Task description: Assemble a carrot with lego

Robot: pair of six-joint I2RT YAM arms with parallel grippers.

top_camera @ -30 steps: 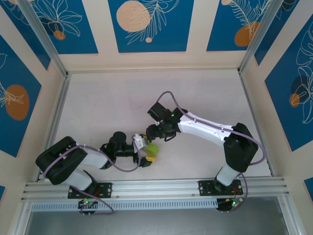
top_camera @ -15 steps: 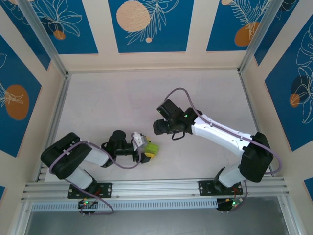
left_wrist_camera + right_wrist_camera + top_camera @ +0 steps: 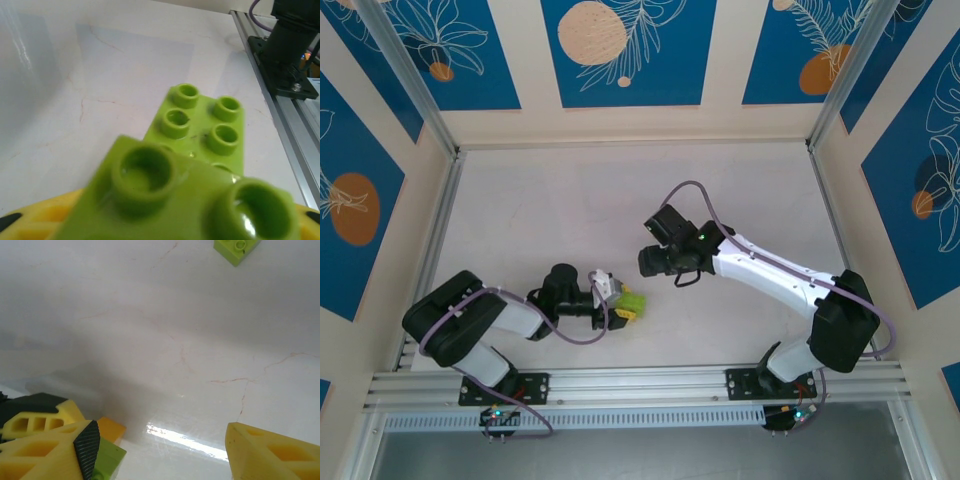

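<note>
Item: left gripper (image 3: pixel 617 302), low over the table near the arms' bases, its yellow fingers (image 3: pixel 30 222) standing either side of the part-built carrot (image 3: pixel 630 302); whether the pads actually press the bricks cannot be told. Contents, by the left wrist view: two lime-green bricks stepped one on the other, studs up, the near brick (image 3: pixel 170 200) blurred against the lens, the far brick (image 3: pixel 205 125) showing four clear studs. Adjacent: right gripper (image 3: pixel 655 264), just up-table of the carrot and apart from it, its fingers (image 3: pixel 45 445) spread wide with bare table between them and nothing held. Beside its left finger show an orange brick (image 3: pixel 111 429) and a lime-green corner; whether these are joined to the carrot cannot be told. Further out: one loose lime-green brick (image 3: pixel 236 249) lying alone on the white table (image 3: pixel 550 210); a rail (image 3: pixel 292 145) along the near edge. Step in hand, as judged: securing the carrot so the next brick can be pressed on. Handling note: the squeeze should land centred on the flat side walls, so the stack neither twists nor pops apart, with the studs level and upward. The right gripper should wait for a firm hold. It can then take the loose brick by its sides and square it over the studs before pressing straight down.
</note>
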